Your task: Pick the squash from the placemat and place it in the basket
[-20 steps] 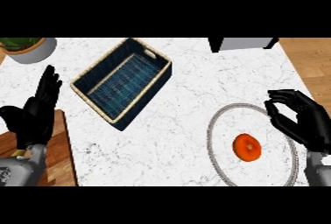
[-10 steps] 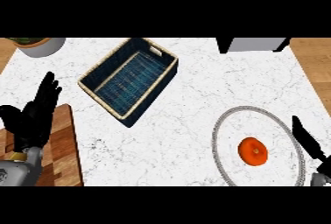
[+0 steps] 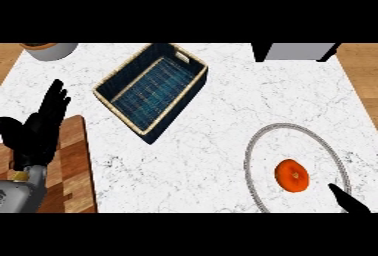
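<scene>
Squash [image 3: 291, 175] just beside right hand [image 3: 348, 201]

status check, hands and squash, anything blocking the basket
Left robot hand open at left edge. Right robot hand barely in view, lower right. Squash on placemat, untouched. Basket unobstructed.

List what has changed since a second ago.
The right hand has dropped from beside the placemat to the view's lower right corner; only a tip shows. It took hold of nothing. The squash lies on the placemat as before, the basket is unmoved, and the left hand rests open at left.
</scene>
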You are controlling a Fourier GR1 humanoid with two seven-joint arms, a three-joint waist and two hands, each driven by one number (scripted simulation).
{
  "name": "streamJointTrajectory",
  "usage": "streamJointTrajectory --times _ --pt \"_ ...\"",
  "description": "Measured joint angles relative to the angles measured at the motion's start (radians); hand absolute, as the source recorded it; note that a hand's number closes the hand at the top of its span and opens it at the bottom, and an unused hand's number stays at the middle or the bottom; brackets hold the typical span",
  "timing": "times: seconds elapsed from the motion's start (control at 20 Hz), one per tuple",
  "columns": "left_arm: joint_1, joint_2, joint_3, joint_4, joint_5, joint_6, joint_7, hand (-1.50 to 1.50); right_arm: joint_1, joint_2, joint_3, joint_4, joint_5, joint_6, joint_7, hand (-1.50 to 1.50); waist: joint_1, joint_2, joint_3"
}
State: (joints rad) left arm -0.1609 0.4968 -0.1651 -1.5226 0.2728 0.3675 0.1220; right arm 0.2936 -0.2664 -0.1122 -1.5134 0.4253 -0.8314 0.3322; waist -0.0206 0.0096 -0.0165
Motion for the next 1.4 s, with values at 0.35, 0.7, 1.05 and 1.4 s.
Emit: streamJointTrajectory --times 0.35,0.7,1.05,1.4 --pt "-0.01 -0.001 0.001 0.014 0.003 -0.017 0.0 0.0 0.116 -0.06 0.129 -0.197 0.059 0.265 0.341 -1.5 0.013 -0.002 0.001" --pt "-0.019 -0.02 0.009 0.045 0.001 -0.026 -0.017 0.0 0.167 -0.111 0.199 -0.602 0.176 0.468 0.715 -1.5 0.012 -0.007 0.007" --pt "-0.018 -0.035 0.034 0.065 -0.005 -0.063 -0.027 0.0 0.118 -0.009 0.251 -0.744 0.369 0.544 0.812 -1.5 0.019 -0.008 0.013" --pt "-0.04 -0.049 0.066 0.074 -0.031 -0.09 -0.002 0.0 0.098 0.127 0.294 -0.643 0.474 0.526 0.752 -1.5 0.019 -0.01 0.016"
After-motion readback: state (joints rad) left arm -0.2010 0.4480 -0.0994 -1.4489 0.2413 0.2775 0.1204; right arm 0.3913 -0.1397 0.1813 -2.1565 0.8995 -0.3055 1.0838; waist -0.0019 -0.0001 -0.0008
